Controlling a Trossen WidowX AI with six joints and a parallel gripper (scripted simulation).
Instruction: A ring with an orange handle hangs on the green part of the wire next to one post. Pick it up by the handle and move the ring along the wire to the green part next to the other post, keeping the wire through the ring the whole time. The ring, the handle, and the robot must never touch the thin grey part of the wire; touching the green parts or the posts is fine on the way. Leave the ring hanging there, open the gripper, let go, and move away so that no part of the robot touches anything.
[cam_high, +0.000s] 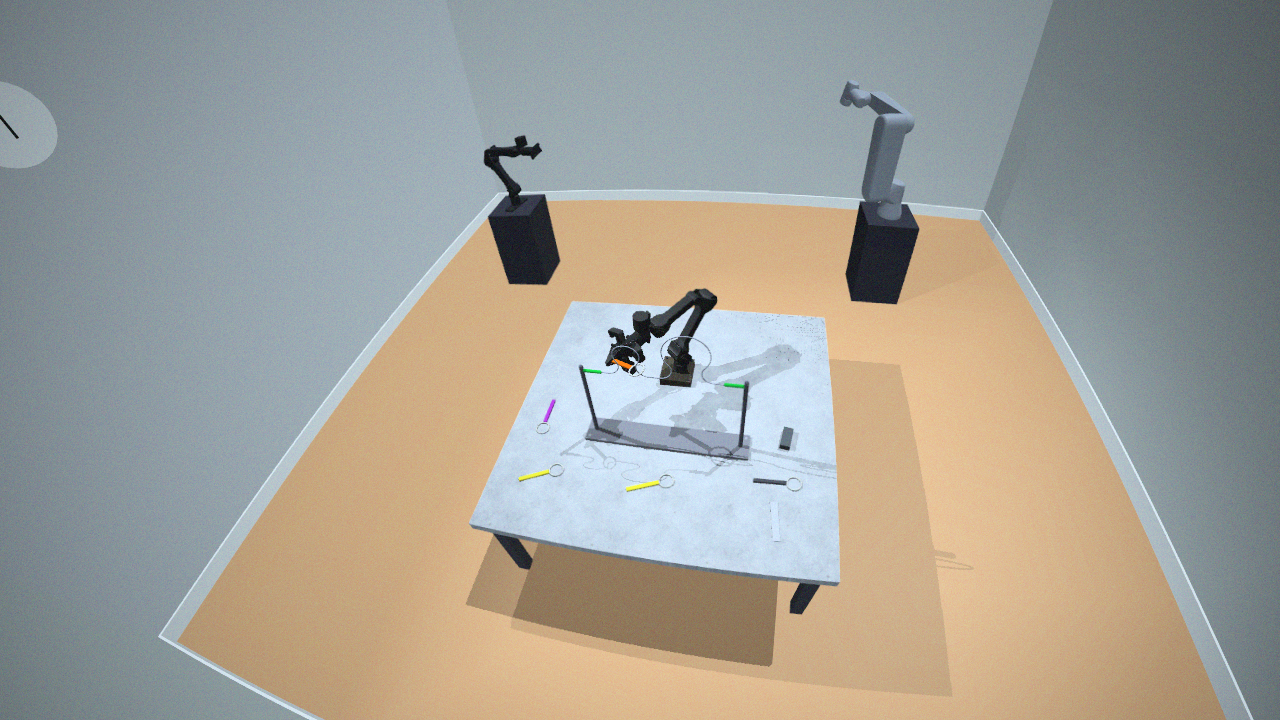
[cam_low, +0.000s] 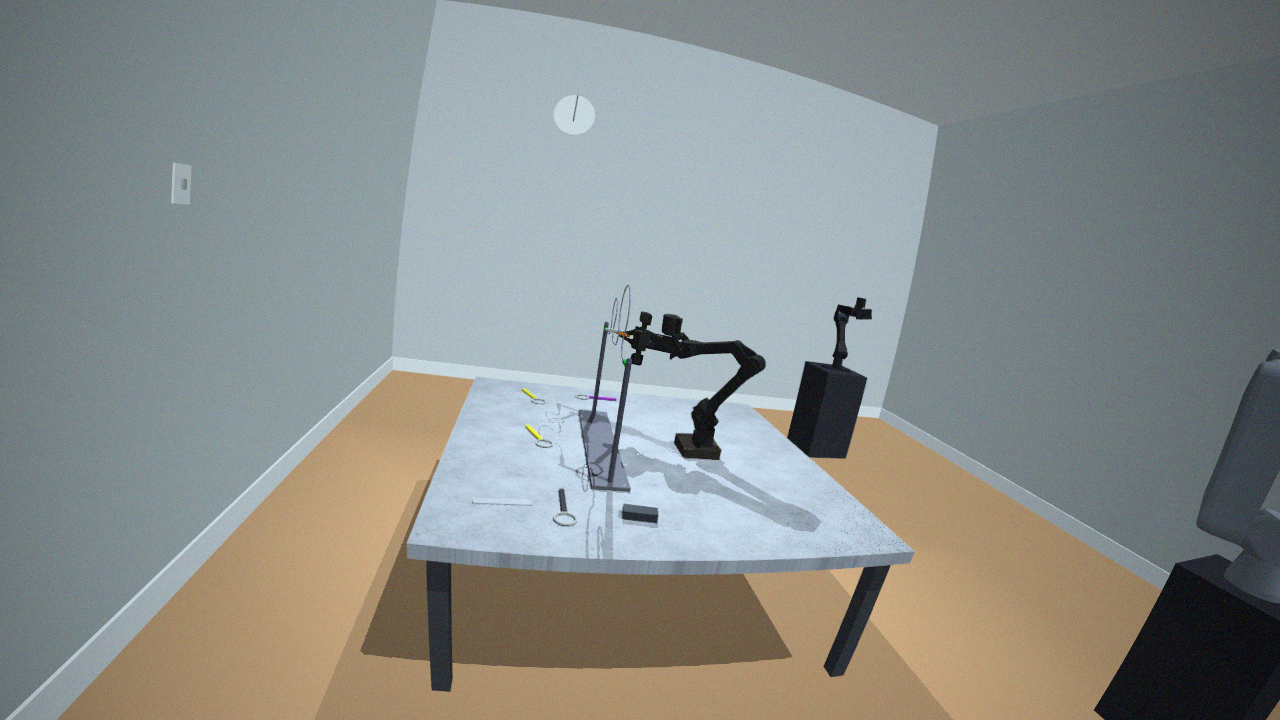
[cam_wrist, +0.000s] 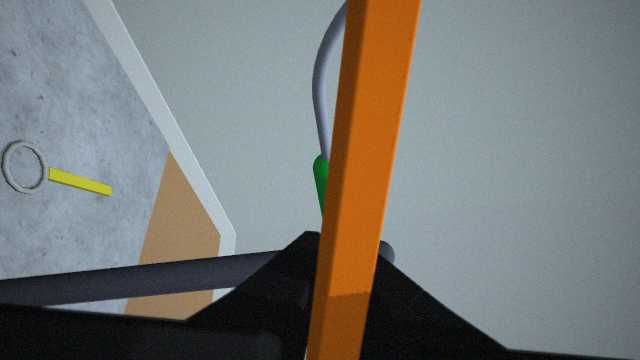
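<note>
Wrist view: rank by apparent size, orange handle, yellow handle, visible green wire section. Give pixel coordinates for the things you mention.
1. Orange handle (cam_high: 623, 365) (cam_low: 623, 334) (cam_wrist: 365, 150)
2. Unsure: yellow handle (cam_high: 534, 475) (cam_low: 529, 394) (cam_wrist: 80, 181) and green wire section (cam_high: 591, 371) (cam_wrist: 321, 182); the green is partly hidden.

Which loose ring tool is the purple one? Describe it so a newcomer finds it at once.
On the table, find the two-post wire stand. The purple-handled ring lies to the right of its yellow-handled neighbours in the exterior view. It alone has a purple handle; the others' are yellow, dark or orange.
</note>
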